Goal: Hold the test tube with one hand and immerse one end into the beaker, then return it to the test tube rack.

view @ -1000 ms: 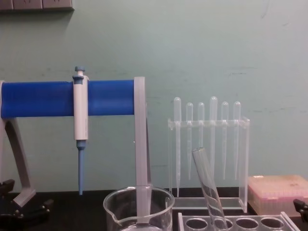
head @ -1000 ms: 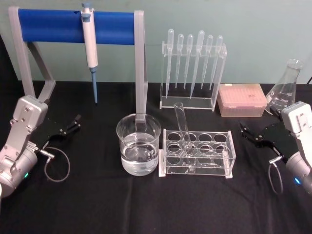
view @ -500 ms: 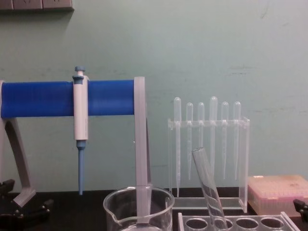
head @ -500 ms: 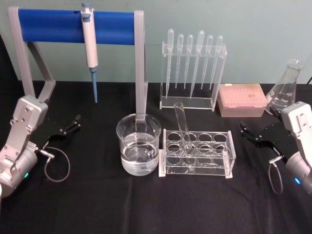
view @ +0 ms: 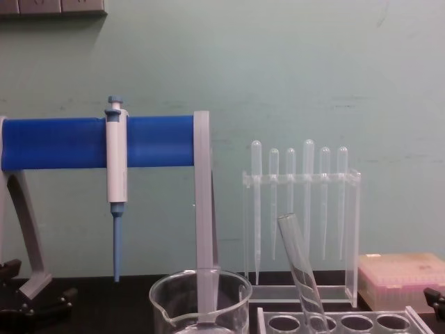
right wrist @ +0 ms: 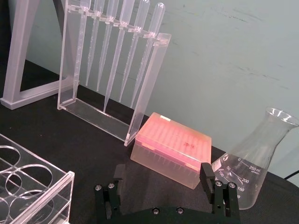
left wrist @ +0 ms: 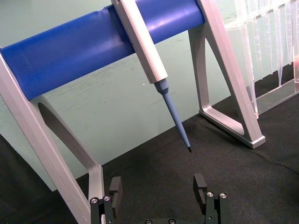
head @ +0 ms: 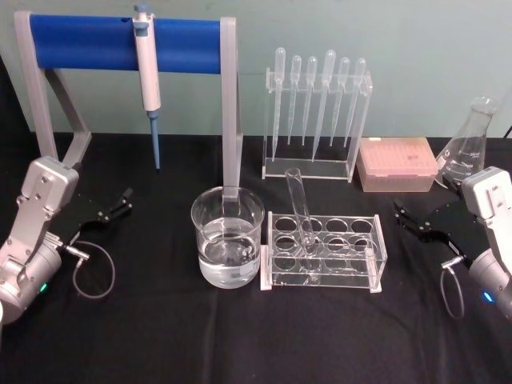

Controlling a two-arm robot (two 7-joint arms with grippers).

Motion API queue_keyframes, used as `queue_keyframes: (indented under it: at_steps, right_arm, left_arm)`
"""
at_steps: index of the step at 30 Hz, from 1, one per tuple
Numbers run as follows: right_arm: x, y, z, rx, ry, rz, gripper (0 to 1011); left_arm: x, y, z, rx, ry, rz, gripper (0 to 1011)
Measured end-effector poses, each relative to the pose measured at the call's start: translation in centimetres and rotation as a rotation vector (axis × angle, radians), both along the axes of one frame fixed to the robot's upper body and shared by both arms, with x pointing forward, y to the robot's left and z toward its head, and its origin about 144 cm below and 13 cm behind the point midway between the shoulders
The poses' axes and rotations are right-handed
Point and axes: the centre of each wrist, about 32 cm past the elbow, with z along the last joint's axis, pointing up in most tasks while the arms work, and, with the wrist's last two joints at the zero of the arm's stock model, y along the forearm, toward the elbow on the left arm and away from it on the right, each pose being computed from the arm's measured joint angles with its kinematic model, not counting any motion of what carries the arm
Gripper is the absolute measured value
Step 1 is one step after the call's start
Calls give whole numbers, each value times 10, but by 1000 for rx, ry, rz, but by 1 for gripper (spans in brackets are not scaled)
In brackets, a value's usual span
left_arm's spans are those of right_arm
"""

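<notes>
A plain pale green wall (view: 313,69) stands behind the table (head: 240,336), whose top is matte black. High on the wall, toward the left, sits a grey panel (view: 52,6). The light is soft and even.

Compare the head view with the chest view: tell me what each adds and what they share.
The head view adds the flask, the water in the beaker, and the whole rack. The chest view adds wall plates up top. Shared: the test tube leaning in the rack, the pipettor, the pipettes, the pink box, and the left gripper and right gripper, parked open at the sides.
</notes>
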Motion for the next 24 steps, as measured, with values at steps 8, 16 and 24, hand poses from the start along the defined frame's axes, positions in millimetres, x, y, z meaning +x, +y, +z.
queue_keyframes:
  at_steps: [8, 16, 24]
  right_arm:
    - [0, 0, 0, 0, 0, 0, 1000]
    - [-6, -3, 3, 4, -7, -3, 1000]
    - [-38, -11, 20, 15, -5, 37, 1002]
  left_arm:
    - [0, 0, 0, 0, 0, 0, 1000]
    - [0, 0, 0, 0, 0, 0, 1000]
    - [0, 0, 0, 0, 0, 0, 1000]
